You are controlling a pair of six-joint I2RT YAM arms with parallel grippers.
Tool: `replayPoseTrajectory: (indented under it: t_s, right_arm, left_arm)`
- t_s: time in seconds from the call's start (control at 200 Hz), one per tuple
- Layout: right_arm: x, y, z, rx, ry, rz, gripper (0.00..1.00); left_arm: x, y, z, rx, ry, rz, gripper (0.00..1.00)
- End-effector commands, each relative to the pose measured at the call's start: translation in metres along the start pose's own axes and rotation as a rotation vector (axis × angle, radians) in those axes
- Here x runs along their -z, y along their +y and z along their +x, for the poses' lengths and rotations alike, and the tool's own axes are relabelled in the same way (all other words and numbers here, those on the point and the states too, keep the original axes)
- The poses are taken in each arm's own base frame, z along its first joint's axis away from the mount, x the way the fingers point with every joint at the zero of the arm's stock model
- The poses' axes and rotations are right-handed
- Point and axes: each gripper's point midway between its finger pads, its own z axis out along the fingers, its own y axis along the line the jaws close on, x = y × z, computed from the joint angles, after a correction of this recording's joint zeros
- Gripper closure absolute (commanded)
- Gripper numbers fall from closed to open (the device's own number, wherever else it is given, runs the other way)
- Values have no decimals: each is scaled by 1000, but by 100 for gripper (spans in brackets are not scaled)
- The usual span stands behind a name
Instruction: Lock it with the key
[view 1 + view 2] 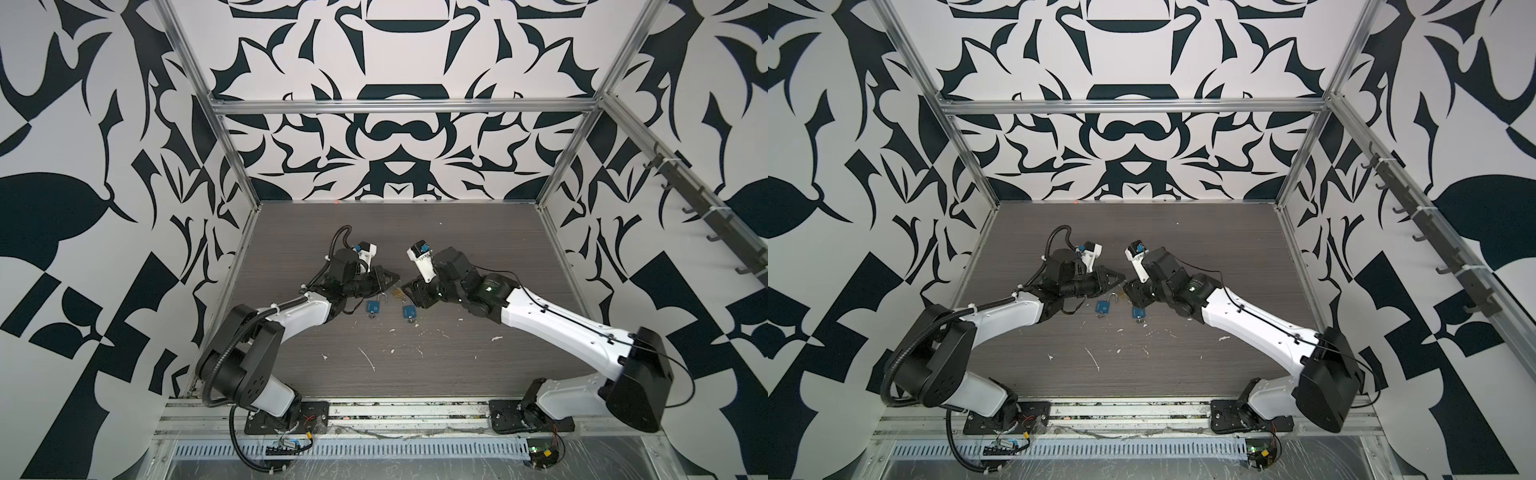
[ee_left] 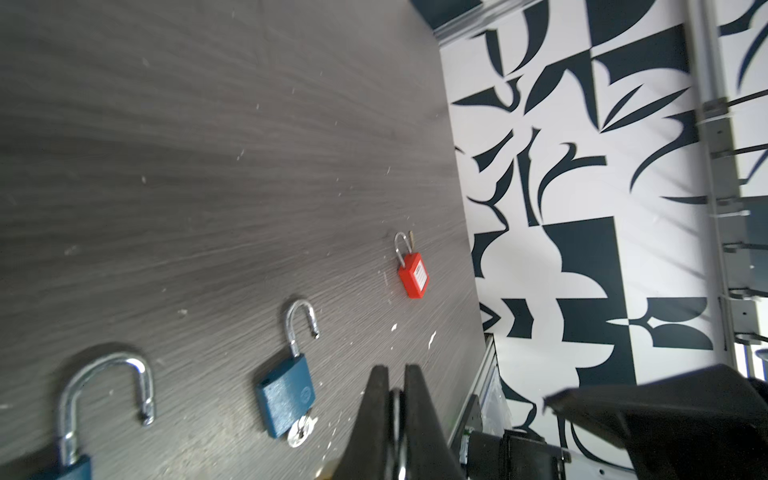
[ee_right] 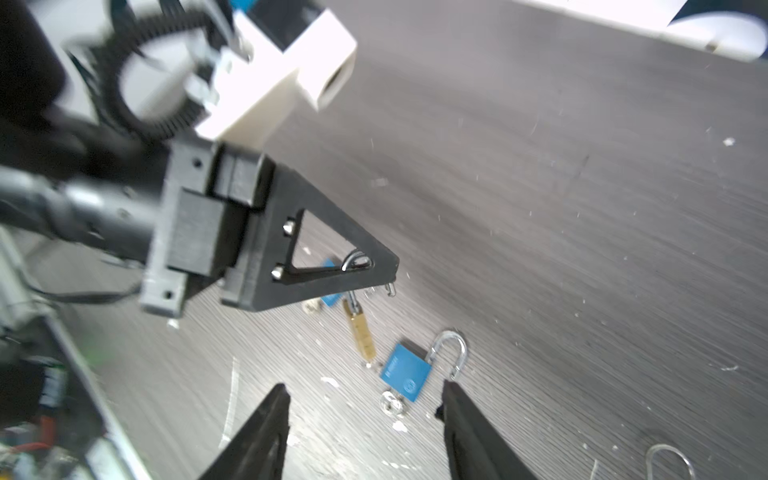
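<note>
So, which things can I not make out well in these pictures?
- brass padlock: whether a key sits in it is too blurred to tell in the right wrist view. It is tiny in both top views.
- left end effector: the left wrist view shows only a metal sliver in its shut grip.
- One blue padlock: its body is cut off by the edge of the left wrist picture.
- A shackle: its body is cut off by the edge of the right wrist picture.

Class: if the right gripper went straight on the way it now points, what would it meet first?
Probably the nearer blue padlock, lying just ahead, in line with the open right gripper. The brass padlock held by the left gripper sits beyond it; depth is unclear.
</note>
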Motion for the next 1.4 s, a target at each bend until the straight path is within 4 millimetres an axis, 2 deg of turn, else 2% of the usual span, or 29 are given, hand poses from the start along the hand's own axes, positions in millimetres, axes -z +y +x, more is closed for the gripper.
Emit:
replayPoseTrajectory:
  t_s: [0.0,0.22,0.3,0.47,0.635,0.815,1.075,1.21,1.32,1.395]
  right_arm:
    - [15,17,-19,-173,-60,-100,43]
    - [24,54,-24,-400,-70,-353,45]
    - [26,62,-24,-453,-96,-433,45]
    - [30,65,-21,-453,-120,-477,45]
    - [19,69,-12,-495,-106,-537,45]
    - [14,76,-14,-543,-115,-610,42]
    - [4,73,-6,-567,-84,-593,41]
    - [-3,73,0,-595,-71,-603,43]
    - [-10,70,1,-624,-73,-600,50]
    - [-12,70,2,-632,-66,-602,51]
  left_arm:
    - [14,-17,-14,-28,-80,20,100]
    - [25,-22,-31,-35,-155,29,100]
    - [27,-27,-35,-35,-169,54,100]
    - [30,-32,-37,-32,-180,72,100]
    - [33,-33,-37,-26,-189,78,100]
    - [35,-34,-37,-15,-207,89,100]
    - [40,-34,-39,4,-219,116,100]
    - [42,-33,-40,25,-229,131,100]
    - [42,-33,-40,41,-233,153,100]
    - [42,-33,-38,46,-232,165,100]
